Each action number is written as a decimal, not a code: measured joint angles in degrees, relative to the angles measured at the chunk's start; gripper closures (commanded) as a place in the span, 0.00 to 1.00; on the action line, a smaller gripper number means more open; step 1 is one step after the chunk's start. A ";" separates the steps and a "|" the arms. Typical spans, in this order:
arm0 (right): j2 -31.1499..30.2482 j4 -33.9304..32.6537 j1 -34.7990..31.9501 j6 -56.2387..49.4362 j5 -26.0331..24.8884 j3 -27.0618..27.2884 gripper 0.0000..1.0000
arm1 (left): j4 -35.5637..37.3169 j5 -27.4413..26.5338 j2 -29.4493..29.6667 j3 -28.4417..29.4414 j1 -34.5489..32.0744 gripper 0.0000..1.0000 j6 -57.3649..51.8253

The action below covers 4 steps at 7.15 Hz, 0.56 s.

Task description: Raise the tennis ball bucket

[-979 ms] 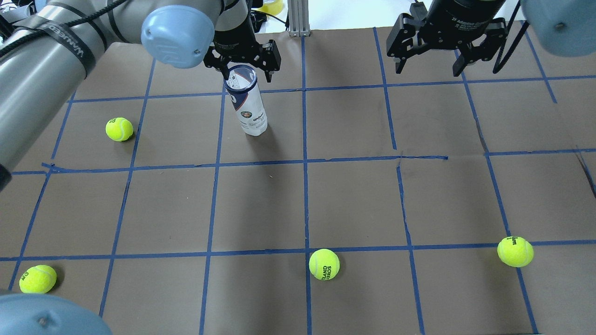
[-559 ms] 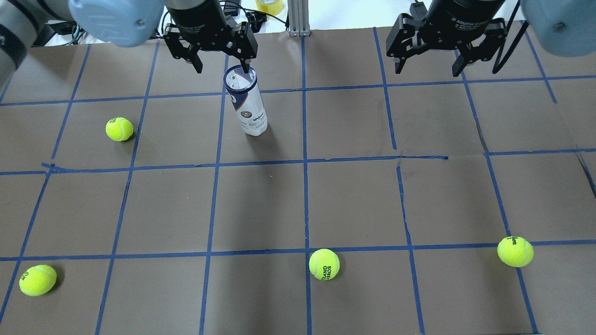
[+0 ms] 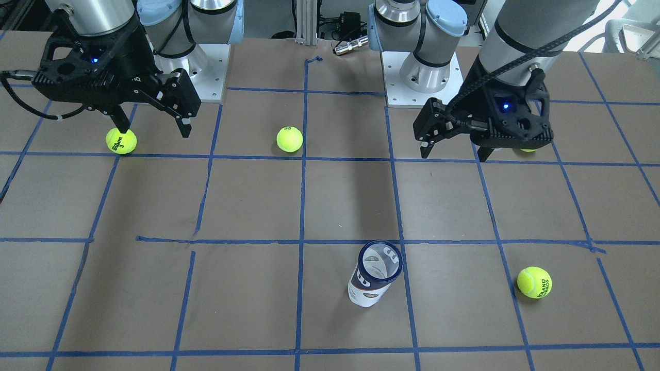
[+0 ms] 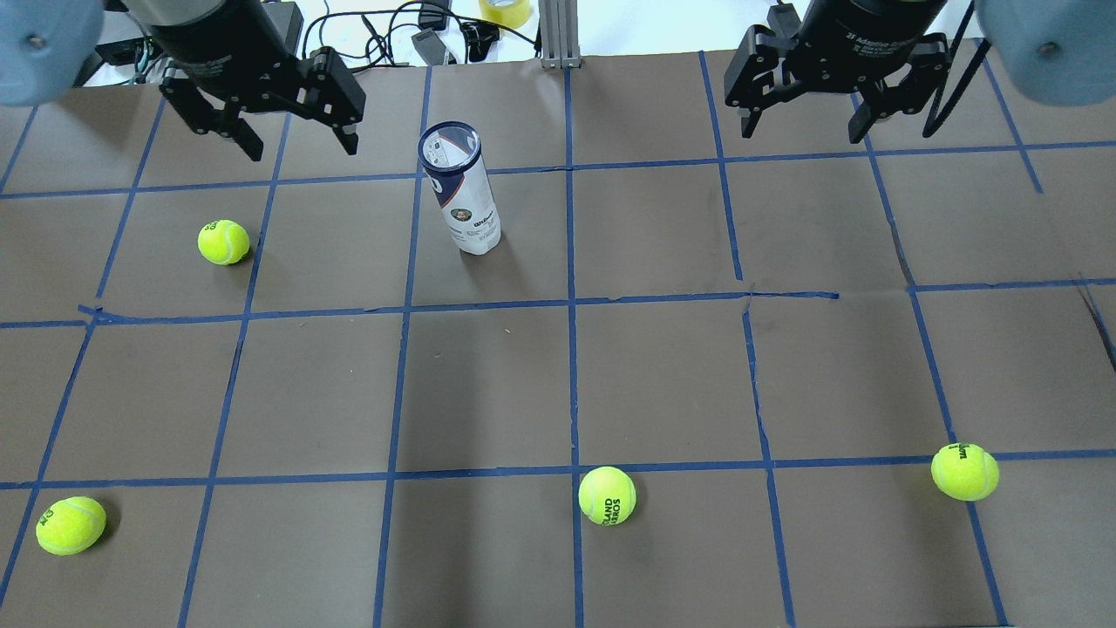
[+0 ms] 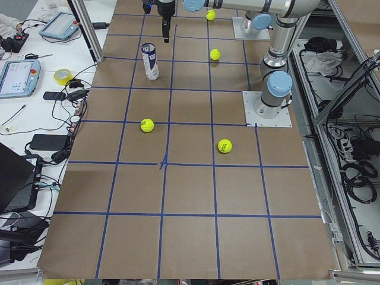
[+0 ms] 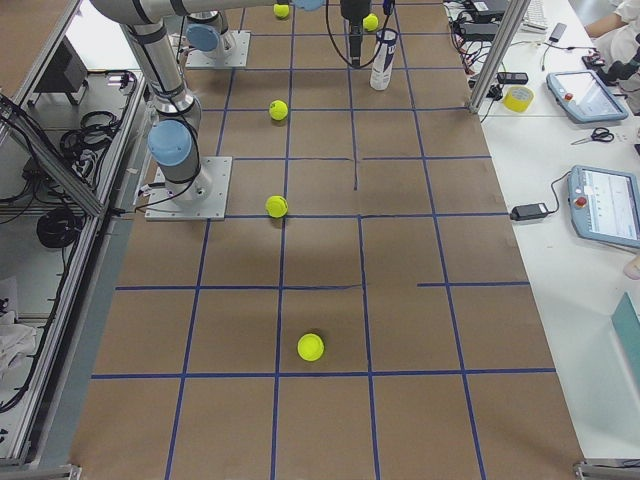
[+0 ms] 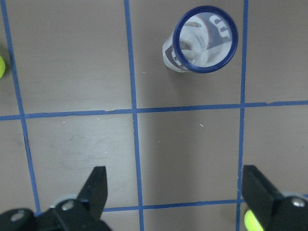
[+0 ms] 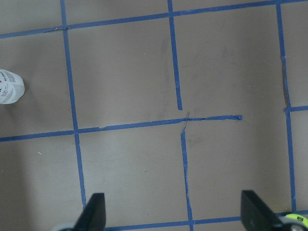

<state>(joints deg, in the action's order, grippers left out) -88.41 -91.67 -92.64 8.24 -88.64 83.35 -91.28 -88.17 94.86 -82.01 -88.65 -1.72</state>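
Note:
The tennis ball bucket (image 4: 462, 187) stands upright on the brown table at the far side; it is a clear can with a navy rim and a white and navy label. It also shows in the front view (image 3: 374, 273) and in the left wrist view (image 7: 204, 41). My left gripper (image 4: 301, 148) is open and empty, hanging above the table to the left of the can and apart from it. My right gripper (image 4: 802, 133) is open and empty, high over the far right of the table. The right wrist view shows only the can's base (image 8: 9, 86) at its left edge.
Loose yellow-green tennis balls lie at the left (image 4: 223, 242), near left corner (image 4: 71, 523), near middle (image 4: 607, 495) and near right (image 4: 964, 471). A metal post (image 4: 554, 35) and cables stand beyond the table's far edge. Blue tape lines grid the table.
My left gripper has moved from right over the can's top to the left of it, staying open and empty. The can has not moved. The right arm has not moved.

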 measured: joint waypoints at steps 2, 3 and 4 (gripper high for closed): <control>-0.01 0.00 0.00 0.02 0.14 0.37 0.00 | 0.19 -1.59 -3.43 -4.00 1.52 0.00 -2.68; 0.00 0.00 0.00 0.02 0.21 0.51 0.00 | 0.09 -1.90 -4.39 -4.61 1.71 0.00 -3.29; -0.01 0.00 0.00 0.02 0.25 0.55 0.00 | -0.04 -1.98 -4.94 -4.90 1.83 0.00 -3.53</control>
<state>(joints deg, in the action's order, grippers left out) -88.42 -91.67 -92.64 8.26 -88.39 83.90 -91.33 -90.15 89.92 -86.91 -86.82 -5.25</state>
